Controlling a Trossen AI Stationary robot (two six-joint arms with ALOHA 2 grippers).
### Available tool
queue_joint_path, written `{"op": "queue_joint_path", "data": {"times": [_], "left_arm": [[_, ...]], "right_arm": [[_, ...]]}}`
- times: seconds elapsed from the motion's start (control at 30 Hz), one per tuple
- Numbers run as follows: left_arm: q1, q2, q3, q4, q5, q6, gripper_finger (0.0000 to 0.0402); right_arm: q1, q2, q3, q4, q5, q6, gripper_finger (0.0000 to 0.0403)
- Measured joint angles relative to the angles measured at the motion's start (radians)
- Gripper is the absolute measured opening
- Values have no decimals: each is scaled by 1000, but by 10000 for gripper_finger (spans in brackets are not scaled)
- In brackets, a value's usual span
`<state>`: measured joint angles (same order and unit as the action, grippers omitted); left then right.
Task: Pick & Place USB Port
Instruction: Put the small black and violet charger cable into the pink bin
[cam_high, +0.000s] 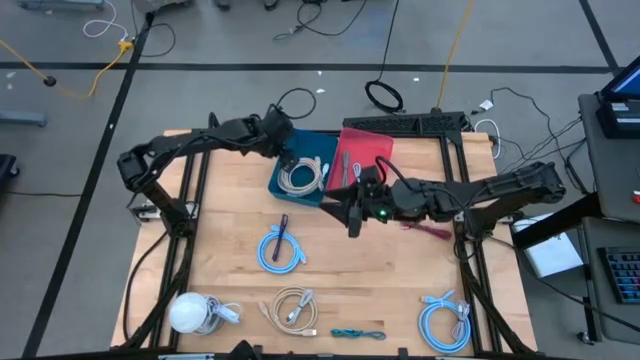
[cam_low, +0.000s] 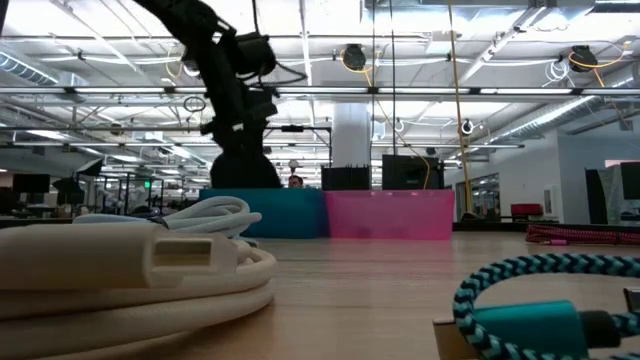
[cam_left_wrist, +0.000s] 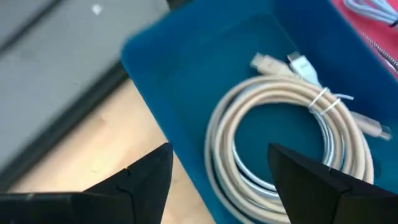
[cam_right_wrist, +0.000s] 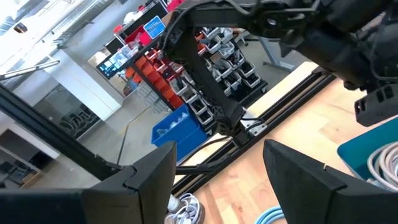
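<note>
We are looking for words, numbers and signs, and we are not finding any that we can read. Nothing is printed on the blue bin (cam_high: 300, 165), on the pink bin (cam_high: 362, 150) just beside it, or on the cables lying around them. Near the blue bin, far back in the room, some small signs are hanging, but they are too tiny for us to read.

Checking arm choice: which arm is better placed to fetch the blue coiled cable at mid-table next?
Probably right: the right hand hangs open nearest the blue coiled cable, while the left hand is over the blue bin.
</note>
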<state>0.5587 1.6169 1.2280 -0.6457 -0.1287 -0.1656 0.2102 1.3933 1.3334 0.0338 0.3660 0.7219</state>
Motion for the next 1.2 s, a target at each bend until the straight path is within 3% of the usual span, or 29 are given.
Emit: {"op": "queue_joint_path", "data": {"times": [0.13,0.27,0.43,0.6,0.77,0.97,1.2], "left_arm": [[-20,0,72,-73,-91,27,266],[-35,-14,159,-155,-107,32,266],[-84,-63,264,-236,1,-1,266],[-167,-164,296,-330,105,-51,266],[-295,-280,296,-435,125,-174,266],[-553,-381,294,-464,-6,-445,266],[-941,-366,294,-453,-327,-854,266]], "right_arm": [[-2,0,0,0,0,-1,235],[-1,0,0,-18,-1,-1,235],[-1,0,0,-31,-8,-1,235],[-1,0,0,-32,-96,-1,235],[18,0,0,-31,-190,-4,235],[60,0,0,3,-311,-26,235],[149,0,0,-20,-452,1,235]]}}
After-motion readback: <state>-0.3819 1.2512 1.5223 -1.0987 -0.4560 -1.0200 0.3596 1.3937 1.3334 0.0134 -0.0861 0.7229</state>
